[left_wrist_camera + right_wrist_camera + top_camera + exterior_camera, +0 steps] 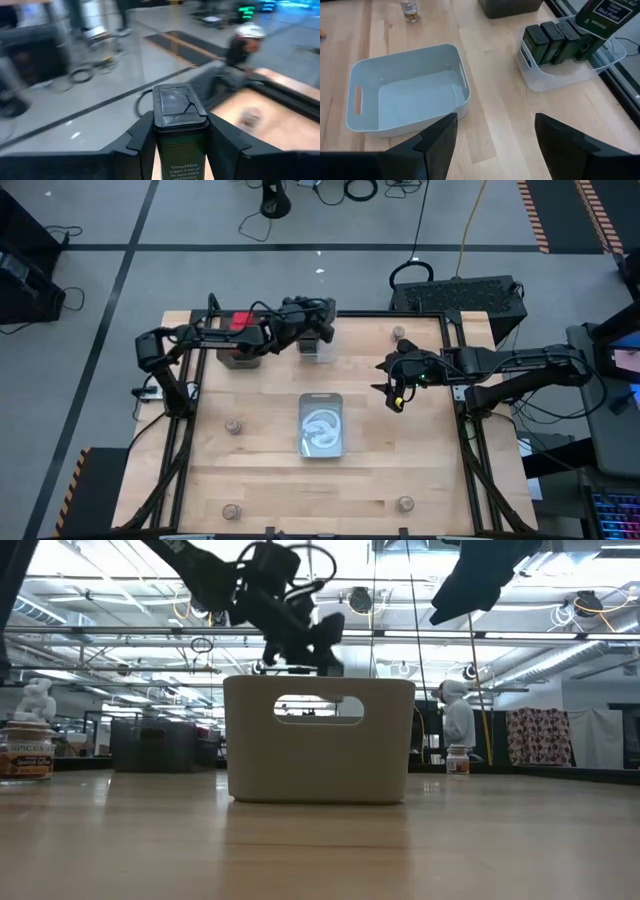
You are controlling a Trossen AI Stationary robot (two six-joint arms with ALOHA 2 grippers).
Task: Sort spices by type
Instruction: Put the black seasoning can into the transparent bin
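Note:
My left gripper point(318, 320) is shut on a black spice box point(180, 125) over the clear bin point(570, 65) at the table's far side. That bin holds four black boxes point(552, 35) standing side by side. Red boxes point(240, 320) sit in a dark bin point(240, 358) to its left. Round brown-topped jars stand loose on the table point(233, 425), point(398, 333), point(405, 503). My right gripper point(495, 125) hangs open over the table's right half, above and beside the empty white bin point(410, 90). My left gripper pinches the black box between its two fingers, on its two opposite sides just below the cap point(181, 137). The fingers reach in about level from the table's left. The box point(602, 17) hangs clear above the clear bin's end, tilted.
The white bin point(322, 425) stands in the table's middle. One more jar point(231, 510) stands near the front left corner. Bare wood lies between the white bin and the clear bin. A person point(458, 720) shows in the room beyond the table.

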